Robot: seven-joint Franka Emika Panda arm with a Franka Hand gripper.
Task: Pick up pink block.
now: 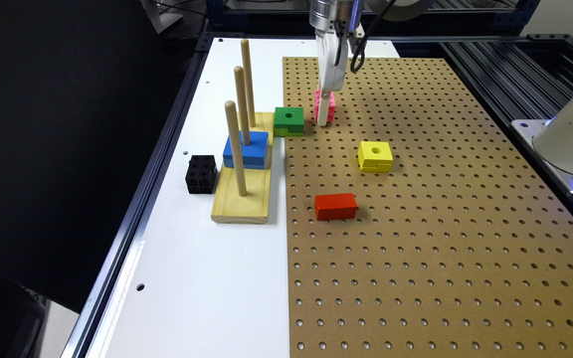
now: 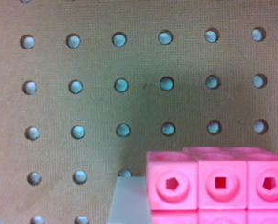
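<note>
The pink block (image 1: 330, 105) is a small bright pink cube with holes in its faces, resting on the brown pegboard (image 1: 440, 223) near its far edge at the exterior view's left. My gripper (image 1: 324, 117) reaches straight down from above and stands at the block, its white tip covering part of the block's near face. In the wrist view the pink block (image 2: 218, 184) lies very close, flat on the board, with a pale part of the gripper touching its side. Whether the gripper is closed on the block is not clear.
A green block (image 1: 289, 121) sits just beside the pink one. A yellow block (image 1: 375, 155) and a red block (image 1: 335, 206) lie nearer on the board. A wooden peg stand (image 1: 242, 199) holds a blue block (image 1: 246, 149); a black cube (image 1: 201, 174) sits beside it.
</note>
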